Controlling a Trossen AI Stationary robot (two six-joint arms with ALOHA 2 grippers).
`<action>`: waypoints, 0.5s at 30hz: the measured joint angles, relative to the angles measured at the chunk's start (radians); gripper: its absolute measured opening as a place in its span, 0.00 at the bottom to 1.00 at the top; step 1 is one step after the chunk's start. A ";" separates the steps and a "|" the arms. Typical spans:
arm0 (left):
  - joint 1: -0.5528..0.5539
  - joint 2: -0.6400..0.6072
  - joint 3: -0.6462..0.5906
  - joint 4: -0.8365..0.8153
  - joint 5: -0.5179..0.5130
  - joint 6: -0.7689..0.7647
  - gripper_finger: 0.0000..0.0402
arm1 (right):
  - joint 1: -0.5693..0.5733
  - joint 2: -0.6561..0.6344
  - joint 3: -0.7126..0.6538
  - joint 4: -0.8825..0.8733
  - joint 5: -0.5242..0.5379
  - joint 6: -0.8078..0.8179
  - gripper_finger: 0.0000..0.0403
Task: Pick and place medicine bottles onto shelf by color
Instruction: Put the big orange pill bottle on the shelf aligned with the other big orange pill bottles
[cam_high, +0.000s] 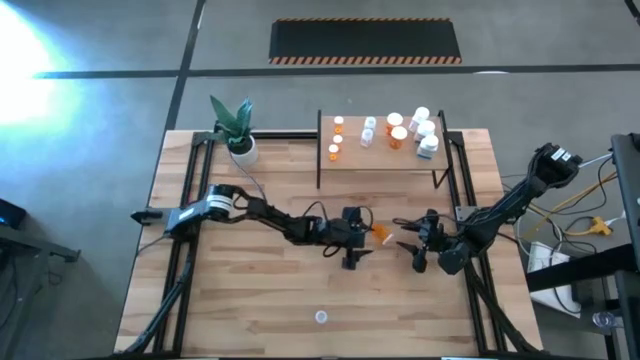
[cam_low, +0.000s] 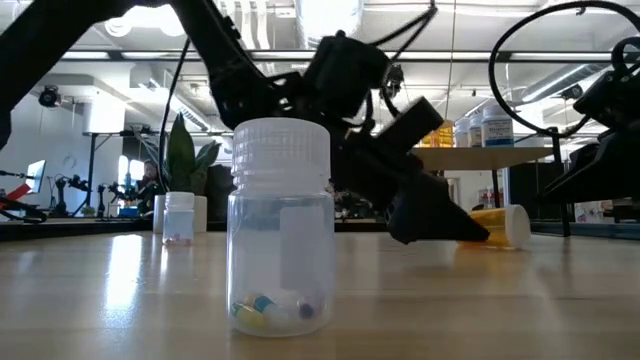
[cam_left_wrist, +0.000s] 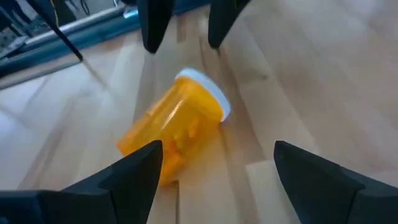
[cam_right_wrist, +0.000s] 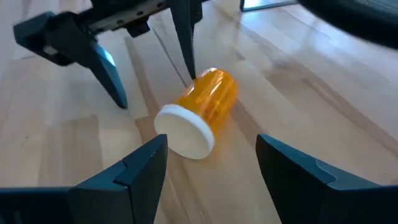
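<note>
- Left gripper (cam_high: 365, 240) on the dark left arm, reaching to mid-table with its two dark fingers (cam_left_wrist: 134, 177) spread wide, holding nothing, pointing at an orange plastic medicine bottle with a white cap (cam_left_wrist: 174, 127).
- Orange bottle (cam_high: 381, 233) lying on its side on the slatted wooden tabletop (cam_high: 250, 300), just beyond the left fingertips, not touched by them.
- Right gripper (cam_high: 408, 235) on the dark right arm, facing the same bottle (cam_right_wrist: 199, 115) from the opposite side, fingers (cam_right_wrist: 134, 174) also standing wide apart, gripping nothing, bottle's cap turned toward it.
- Farther out, a small light-wood shelf with thin black posts (cam_high: 352, 157) sitting at the table's far edge, carrying several white-capped bottles (cam_high: 400, 130), orange and white.
- A clear plastic bottle with a white ribbed cap (cam_low: 281, 228) standing upright near the table's front edge, a few pills inside.
- Green plant in a white pot (cam_high: 238, 130) standing at the far left corner.
</note>
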 joint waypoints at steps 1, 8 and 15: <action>0.005 0.010 0.011 -0.008 0.011 0.007 0.72 | 0.000 0.000 -0.002 0.000 0.000 0.008 0.58; 0.063 0.031 0.076 -0.119 0.184 -0.005 0.72 | 0.000 0.000 0.000 0.000 -0.021 0.021 0.58; 0.091 0.031 0.105 -0.168 0.270 -0.010 0.72 | 0.000 -0.001 0.043 -0.004 -0.142 -0.030 0.58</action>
